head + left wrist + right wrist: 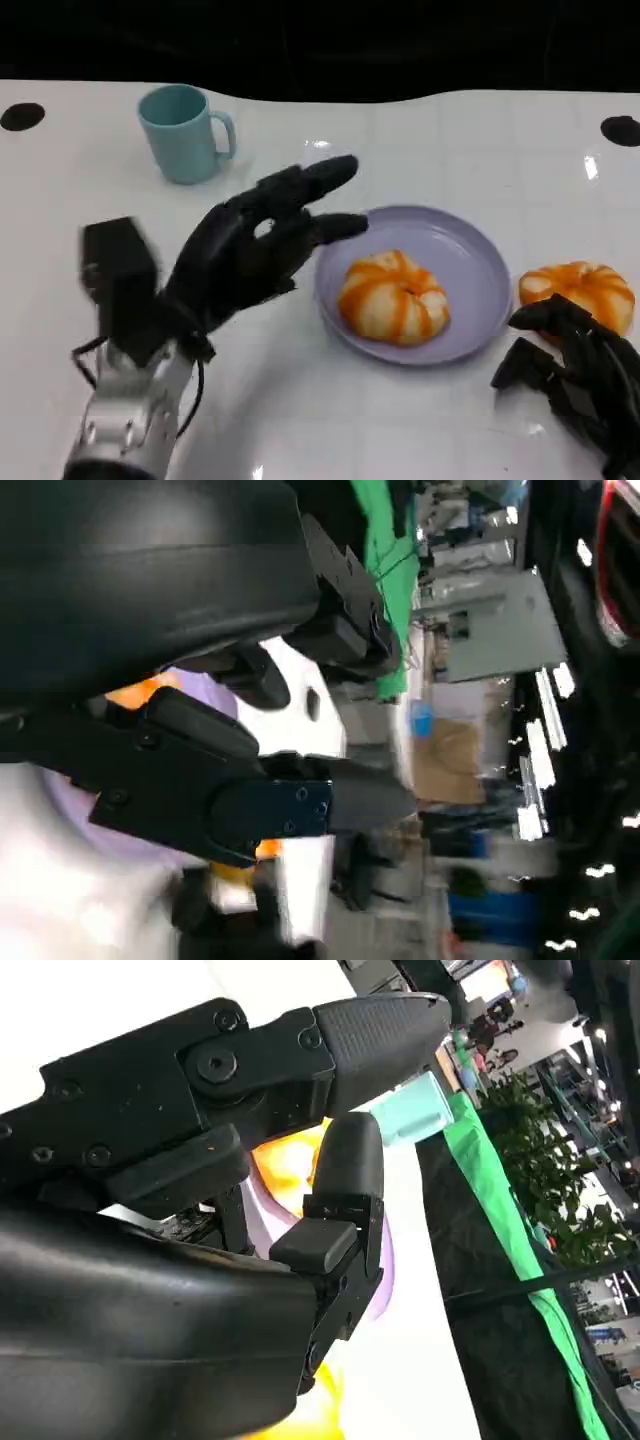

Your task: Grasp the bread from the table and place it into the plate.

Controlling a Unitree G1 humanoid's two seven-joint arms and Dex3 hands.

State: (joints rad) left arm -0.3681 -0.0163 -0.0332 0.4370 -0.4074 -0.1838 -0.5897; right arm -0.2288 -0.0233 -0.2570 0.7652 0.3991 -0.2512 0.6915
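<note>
An orange-and-cream striped bread [393, 297] lies in the lavender plate [480, 262] at mid table. A second striped bread [578, 291] sits on the table just right of the plate. My left hand [255, 246] hovers raised to the left of the plate, fingers spread and reaching toward its rim, holding nothing. My right hand [578, 378] rests low at the front right, its fingers apart and just in front of the second bread, nothing in it. The right wrist view shows my right hand's fingers [330, 1040] with orange bread [285, 1165] beyond them.
A teal mug [184, 133] stands at the back left, well behind my left hand. The white table [400, 420] has bare room at the front middle. Two dark round marks sit at the far table corners.
</note>
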